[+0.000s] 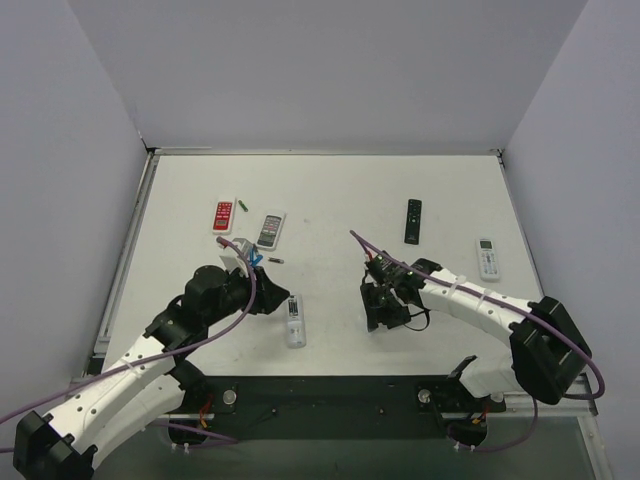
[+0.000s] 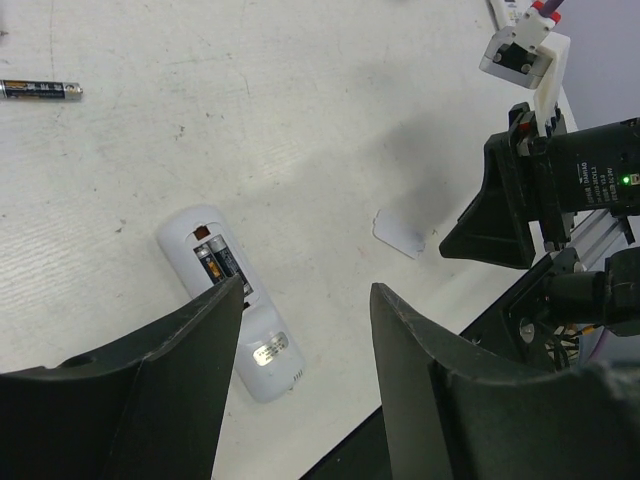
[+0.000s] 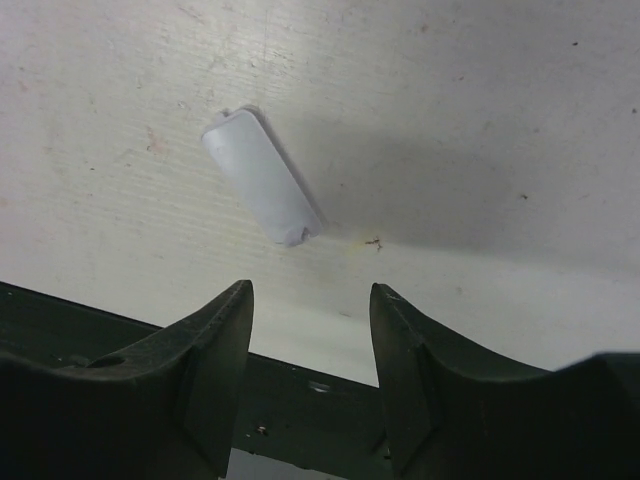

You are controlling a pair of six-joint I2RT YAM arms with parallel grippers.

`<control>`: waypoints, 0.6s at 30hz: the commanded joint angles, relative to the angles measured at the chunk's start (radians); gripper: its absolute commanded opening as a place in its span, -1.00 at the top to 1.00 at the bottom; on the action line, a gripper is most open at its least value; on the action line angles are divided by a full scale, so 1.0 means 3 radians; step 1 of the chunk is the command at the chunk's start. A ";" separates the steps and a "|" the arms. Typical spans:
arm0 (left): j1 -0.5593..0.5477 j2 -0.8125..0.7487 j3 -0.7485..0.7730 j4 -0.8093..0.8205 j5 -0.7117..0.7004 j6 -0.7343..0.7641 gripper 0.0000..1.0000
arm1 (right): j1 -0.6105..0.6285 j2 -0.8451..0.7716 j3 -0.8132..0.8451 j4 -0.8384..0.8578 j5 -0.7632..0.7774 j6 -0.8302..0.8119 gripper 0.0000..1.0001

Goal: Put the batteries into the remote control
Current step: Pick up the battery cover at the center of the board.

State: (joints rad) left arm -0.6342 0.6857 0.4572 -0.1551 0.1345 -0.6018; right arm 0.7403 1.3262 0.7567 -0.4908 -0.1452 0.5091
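Two batteries (image 2: 218,268) lie in the recess of the remote control (image 2: 232,305), a detail only the left wrist view gives, just beyond the left end effector (image 2: 305,300), its jaws spread and empty; a spare battery (image 2: 40,90) lies well ahead. Just ahead of the right end effector (image 3: 312,295), also spread and empty, the battery cover (image 3: 262,190) lies flat on bare surface (image 3: 480,120), whose near edge runs right beneath the fingers.
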 commanded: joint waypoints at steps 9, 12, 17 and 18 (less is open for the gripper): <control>0.0002 0.0123 0.0056 0.0031 0.0063 -0.0029 -0.27 | 0.0033 0.0442 0.0116 -0.0067 -0.0012 0.0256 0.38; 0.0007 0.0133 0.0051 0.0051 0.0089 -0.0034 -0.27 | 0.0043 0.0478 0.0147 -0.0031 -0.0002 0.0277 0.39; 0.0002 0.0174 0.0036 0.0087 0.0119 -0.0050 -0.27 | 0.0089 0.0631 0.0239 -0.0026 -0.0012 0.0246 0.40; 0.0007 0.0174 0.0036 0.0087 0.0124 -0.0050 -0.27 | 0.0099 0.0651 0.0249 -0.0026 -0.0012 0.0246 0.39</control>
State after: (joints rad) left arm -0.6342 0.7330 0.4572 -0.1688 0.1490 -0.6071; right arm 0.7536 1.4925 0.7879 -0.4747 -0.1467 0.5716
